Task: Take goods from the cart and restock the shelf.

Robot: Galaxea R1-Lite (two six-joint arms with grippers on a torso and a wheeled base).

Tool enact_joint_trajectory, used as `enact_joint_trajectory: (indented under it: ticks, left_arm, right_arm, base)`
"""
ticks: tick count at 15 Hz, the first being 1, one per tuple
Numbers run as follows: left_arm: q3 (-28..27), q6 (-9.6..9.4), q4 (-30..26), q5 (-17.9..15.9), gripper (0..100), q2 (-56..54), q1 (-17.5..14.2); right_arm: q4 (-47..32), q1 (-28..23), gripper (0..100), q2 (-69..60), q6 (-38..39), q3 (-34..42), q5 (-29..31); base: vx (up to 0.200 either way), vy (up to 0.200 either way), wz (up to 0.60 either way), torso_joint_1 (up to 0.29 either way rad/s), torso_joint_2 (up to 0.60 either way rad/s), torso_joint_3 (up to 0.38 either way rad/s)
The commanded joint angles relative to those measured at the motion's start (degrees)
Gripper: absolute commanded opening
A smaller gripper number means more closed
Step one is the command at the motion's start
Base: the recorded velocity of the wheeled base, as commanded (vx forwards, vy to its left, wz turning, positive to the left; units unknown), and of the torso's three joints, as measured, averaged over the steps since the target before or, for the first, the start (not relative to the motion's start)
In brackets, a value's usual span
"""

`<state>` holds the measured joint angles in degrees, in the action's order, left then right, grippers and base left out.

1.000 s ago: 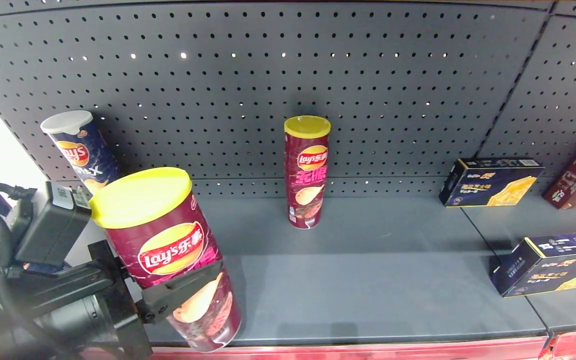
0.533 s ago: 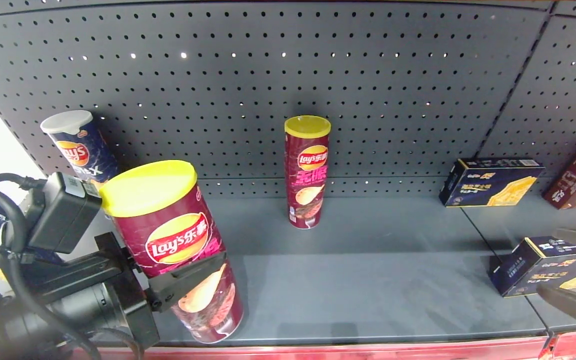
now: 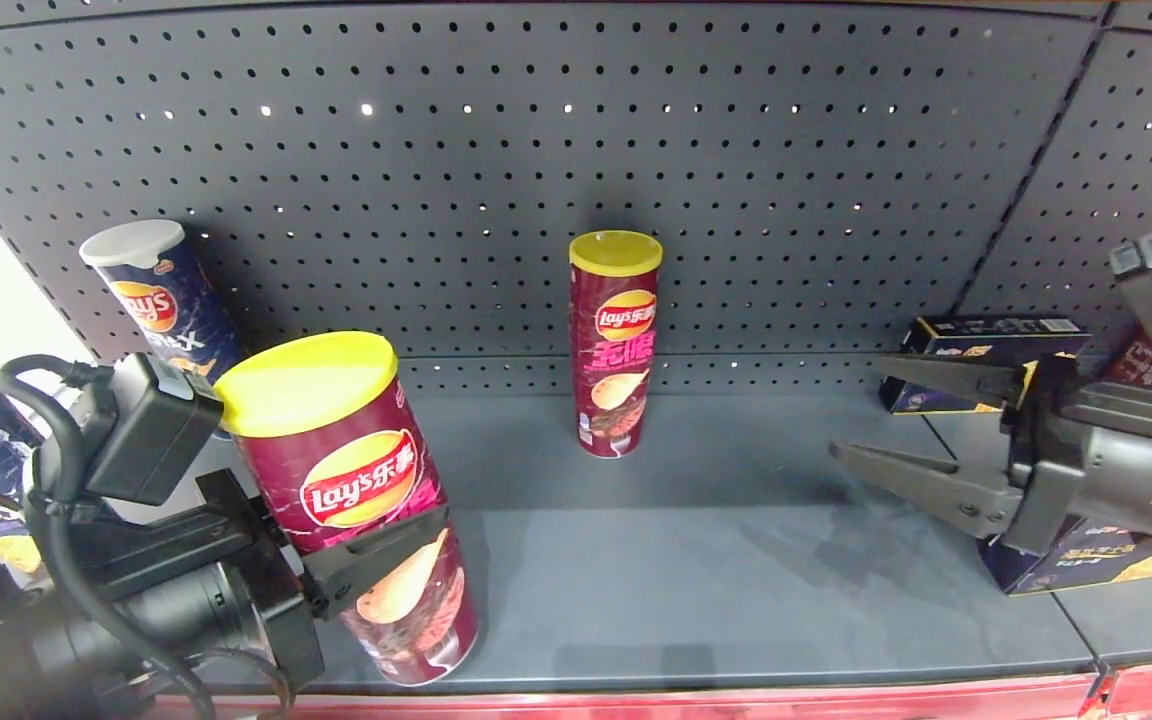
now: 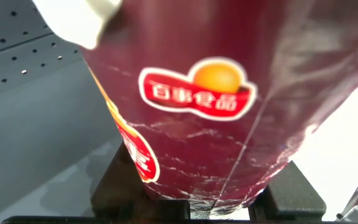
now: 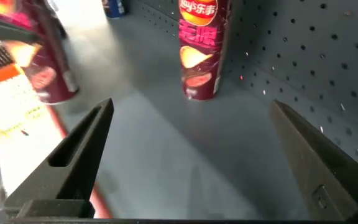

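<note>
Here, item by item:

1. The left gripper (image 3: 346,530) is at the near left of the shelf (image 3: 696,560). It pinches a maroon chip can (image 3: 336,470) with a yellow lid, one black finger lying across the can's front below the logo.
2. In the left wrist view, the gripper (image 4: 204,199) clamps the can (image 4: 216,124) from both sides.
3. The held can leans slightly, lid toward the left. Its base is close to the red strip (image 3: 736,695) along the shelf's near edge. Whether the base touches the shelf cannot be told.
4. The right gripper (image 3: 861,410) hangs over the right part of the shelf, its two fingers spread wide with nothing between them. They point left toward the middle.
5. In the right wrist view, the gripper's (image 5: 191,109) fingers frame bare shelf, with a second maroon can (image 5: 201,50) beyond them.
6. That second maroon can (image 3: 614,345) stands upright at the far middle of the shelf, just in front of the pegboard (image 3: 536,150) and well apart from both grippers.
7. A blue can (image 3: 161,300) with a white lid stands at the far left, behind the held can.
8. A dark blue box (image 3: 976,325) lies at the far right, partly hidden by the right gripper's upper finger. A second dark blue box (image 3: 1076,555) lies nearer, under the right arm.
</note>
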<state>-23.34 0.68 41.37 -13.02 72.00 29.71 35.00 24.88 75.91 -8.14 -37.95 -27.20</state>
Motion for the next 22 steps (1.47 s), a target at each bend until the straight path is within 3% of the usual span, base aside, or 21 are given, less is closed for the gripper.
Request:
enact_joint_trajectory:
  ticks: [1,4,6,14,22]
  left_arm:
    - [-0.03,0.02,0.02,0.01,0,0.25,-0.62]
    - [0.05,0.02,0.02,0.01,0,0.25,-0.88]
    - [0.14,0.02,0.11,0.01,0,0.16,-0.88]
    - [2.6,0.02,0.29,-0.08,0,-0.72,-0.88]
    - [2.25,0.02,0.2,0.01,0,-1.51,-0.97]
  right_arm:
    - [3.76,-1.59,100,10.93,-1.35,-4.41,-2.6]
    - [9.56,-4.75,100,17.52,-2.32,-8.63,-13.58]
    - [15.45,-5.11,100,22.44,-2.49,-10.57,-16.22]
    - [15.54,-0.8,100,31.67,-2.58,-18.21,-17.45]
    - [15.36,-0.36,100,39.05,-2.58,-23.4,-17.36]
  base:
    - [0.0,0.0,0.0,0.0,0.0,0.0]
    - [0.0,0.0,0.0,0.0,0.0,0.0]
    - [0.0,0.0,0.0,0.0,0.0,0.0]
    - [0.0,0.0,0.0,0.0,0.0,0.0]
    - [0.0,0.0,0.0,0.0,0.0,0.0]
